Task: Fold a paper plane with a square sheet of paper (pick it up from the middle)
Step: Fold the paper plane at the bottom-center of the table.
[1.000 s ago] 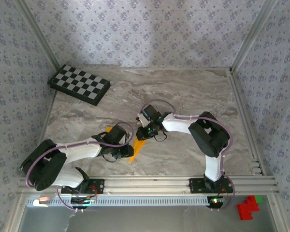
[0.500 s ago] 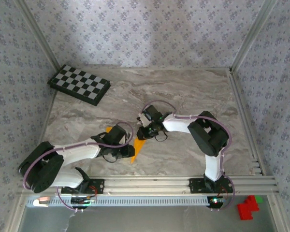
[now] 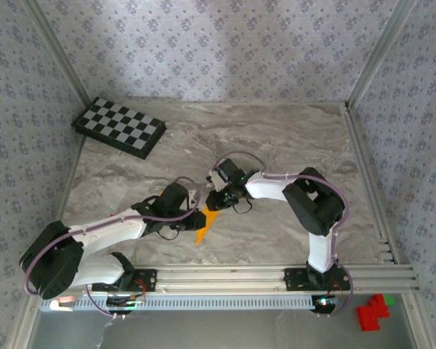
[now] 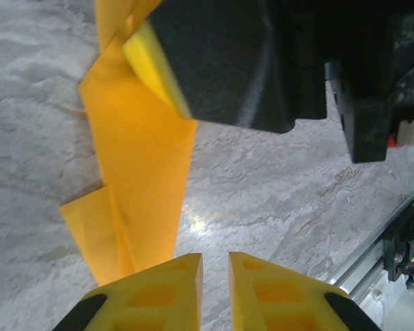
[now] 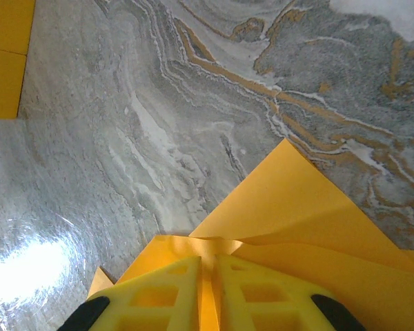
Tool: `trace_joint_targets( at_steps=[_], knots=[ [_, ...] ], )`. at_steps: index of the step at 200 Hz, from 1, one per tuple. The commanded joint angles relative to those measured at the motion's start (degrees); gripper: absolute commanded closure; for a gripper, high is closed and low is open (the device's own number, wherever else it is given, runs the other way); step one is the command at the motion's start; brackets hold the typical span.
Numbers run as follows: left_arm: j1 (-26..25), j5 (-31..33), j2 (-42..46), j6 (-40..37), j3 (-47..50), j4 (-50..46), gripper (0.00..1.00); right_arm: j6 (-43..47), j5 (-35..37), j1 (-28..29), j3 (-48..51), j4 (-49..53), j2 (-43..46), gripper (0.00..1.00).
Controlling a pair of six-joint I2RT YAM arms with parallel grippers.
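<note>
Right end effector [image 3: 213,206] pinches paper [image 3: 203,229] at its 1 o'clock end. Left end effector [image 4: 214,265] sits nearly closed, empty; paper lies at its 11 o'clock.

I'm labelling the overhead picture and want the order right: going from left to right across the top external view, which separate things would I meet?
checkered board → folded orange paper → right arm's base → red blocks
</note>
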State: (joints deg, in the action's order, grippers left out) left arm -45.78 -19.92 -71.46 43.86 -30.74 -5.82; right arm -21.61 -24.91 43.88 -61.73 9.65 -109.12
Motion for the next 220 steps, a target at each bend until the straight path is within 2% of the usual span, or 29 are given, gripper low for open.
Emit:
trace_joint_targets(
  at_steps=[1,41,90,220],
  knots=[
    [-0.3,-2.6,-3.2,-2.1,-2.8,3.7,0.84,-0.5,2.2,0.2,2.1,4.0,-1.5,0.84],
    [-0.2,-2.5,-9.8,-2.8,-3.0,4.9,0.85,-0.3,2.3,0.2,2.1,4.2,-1.5,0.84],
    [-0.5,-5.3,-14.3,-0.8,0.5,8.5,0.85,-0.4,2.5,0.1,2.6,4.0,-1.5,0.85],
    [-2.1,-5.7,-11.4,1.1,7.0,5.3,0.85,-1.0,4.4,-0.4,2.1,6.2,-2.8,0.86]
  ],
)
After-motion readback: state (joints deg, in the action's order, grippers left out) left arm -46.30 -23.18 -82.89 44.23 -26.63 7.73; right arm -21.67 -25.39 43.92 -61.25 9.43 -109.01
